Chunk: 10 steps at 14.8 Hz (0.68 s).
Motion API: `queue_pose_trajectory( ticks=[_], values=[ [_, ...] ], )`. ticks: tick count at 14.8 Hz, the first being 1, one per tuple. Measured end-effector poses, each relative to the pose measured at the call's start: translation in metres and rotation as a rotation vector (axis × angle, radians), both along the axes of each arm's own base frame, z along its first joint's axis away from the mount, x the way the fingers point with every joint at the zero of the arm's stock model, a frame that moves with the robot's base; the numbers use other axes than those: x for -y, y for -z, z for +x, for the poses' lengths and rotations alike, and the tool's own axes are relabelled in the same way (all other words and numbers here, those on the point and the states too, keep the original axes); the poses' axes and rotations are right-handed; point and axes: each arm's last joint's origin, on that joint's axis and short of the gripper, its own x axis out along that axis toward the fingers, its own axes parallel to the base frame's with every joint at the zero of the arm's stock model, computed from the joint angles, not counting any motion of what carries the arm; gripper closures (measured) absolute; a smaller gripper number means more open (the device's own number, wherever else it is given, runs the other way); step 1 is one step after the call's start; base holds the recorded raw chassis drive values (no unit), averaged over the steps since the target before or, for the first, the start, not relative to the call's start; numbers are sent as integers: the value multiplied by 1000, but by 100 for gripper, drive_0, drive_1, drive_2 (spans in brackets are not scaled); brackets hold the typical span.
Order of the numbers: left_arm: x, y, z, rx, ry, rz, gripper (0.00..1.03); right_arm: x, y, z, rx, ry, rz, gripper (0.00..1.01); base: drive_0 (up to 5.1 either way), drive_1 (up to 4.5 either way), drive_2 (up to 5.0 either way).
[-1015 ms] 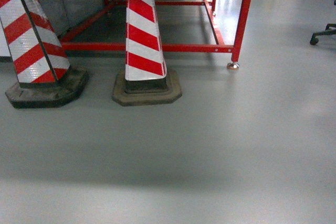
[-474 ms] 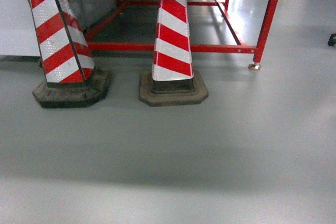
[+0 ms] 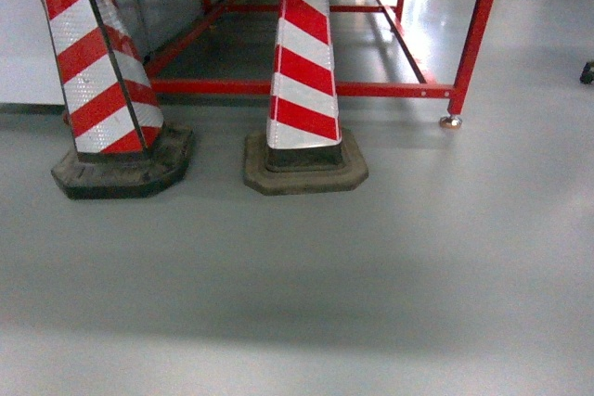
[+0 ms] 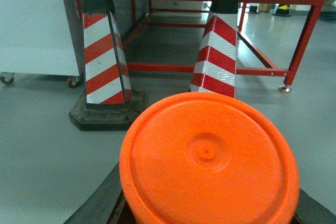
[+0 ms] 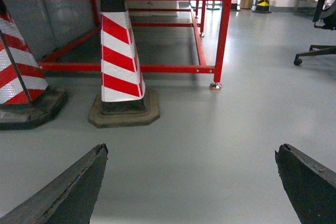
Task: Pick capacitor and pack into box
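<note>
The capacitor fills the lower half of the left wrist view, a bright orange cylinder seen end-on with a round moulded face. My left gripper is shut on it, and a dark finger shows at each side beneath it. In the right wrist view my right gripper stands open over bare grey floor, its two dark fingertips far apart with nothing between them. Neither gripper shows in the head view. The box is out of view in every frame.
Two red-and-white striped cones stand on dark bases just ahead. Behind them is a red steel frame on small feet. A white cabinet on casters is at the left. An office chair base is far right.
In the head view the cones and red frame have shifted to the right, so the view has swung left. Most of that shift came in the first half second.
</note>
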Motion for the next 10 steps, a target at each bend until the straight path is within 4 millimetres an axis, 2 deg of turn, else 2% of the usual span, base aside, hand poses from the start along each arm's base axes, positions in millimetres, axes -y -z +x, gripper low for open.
queue_pose_trajectory(
  ticks=[4, 10],
  values=[
    [0, 0, 0, 2, 1, 0, 59, 0, 0, 0, -2, 0, 0, 3, 6, 404, -392],
    [0, 0, 0, 1, -1, 0, 59, 0, 0, 0, -3, 2, 0, 3, 268, 234, -498]
  ],
)
